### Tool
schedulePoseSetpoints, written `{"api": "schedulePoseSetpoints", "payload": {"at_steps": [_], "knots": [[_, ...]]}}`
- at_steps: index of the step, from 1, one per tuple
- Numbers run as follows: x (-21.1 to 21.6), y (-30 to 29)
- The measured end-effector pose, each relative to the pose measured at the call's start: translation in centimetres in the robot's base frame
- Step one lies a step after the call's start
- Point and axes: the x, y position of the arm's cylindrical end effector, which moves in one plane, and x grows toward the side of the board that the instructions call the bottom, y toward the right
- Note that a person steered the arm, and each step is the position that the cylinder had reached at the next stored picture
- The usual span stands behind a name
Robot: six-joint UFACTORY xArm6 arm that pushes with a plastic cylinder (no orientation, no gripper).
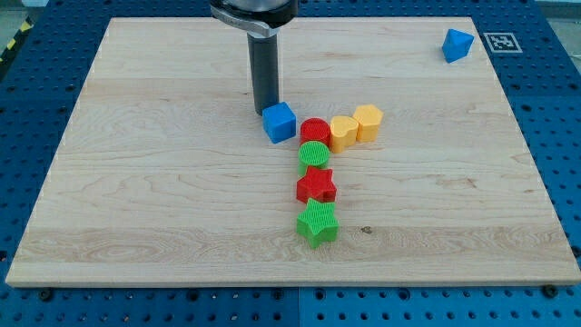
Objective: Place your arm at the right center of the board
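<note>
My tip point(264, 111) rests on the wooden board point(136, 182) just above the view's centre, touching or nearly touching the upper left of a blue cube point(280, 122). To the right of the cube sit a red cylinder point(314, 131), a yellow heart-like block point(342, 133) and a yellow hexagonal block point(368, 122). Below the red cylinder run a green cylinder point(313, 156), a red star point(316, 186) and a green star point(317, 222). A blue triangular block point(457, 44) lies alone at the view's top right. The rod point(264, 68) stands upright.
An ArUco-style marker tag point(501, 41) sits at the board's top right corner. The board lies on a blue perforated table point(563, 136).
</note>
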Motion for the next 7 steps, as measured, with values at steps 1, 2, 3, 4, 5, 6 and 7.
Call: {"api": "schedulePoseSetpoints", "payload": {"at_steps": [1,2,3,4,5,6,7], "knots": [[-0.2,0.0],[-2.0,0.0],[-2.8,0.0],[-2.8,0.0],[-2.8,0.1],[-2.8,0.2],[-2.8,0.2]]}}
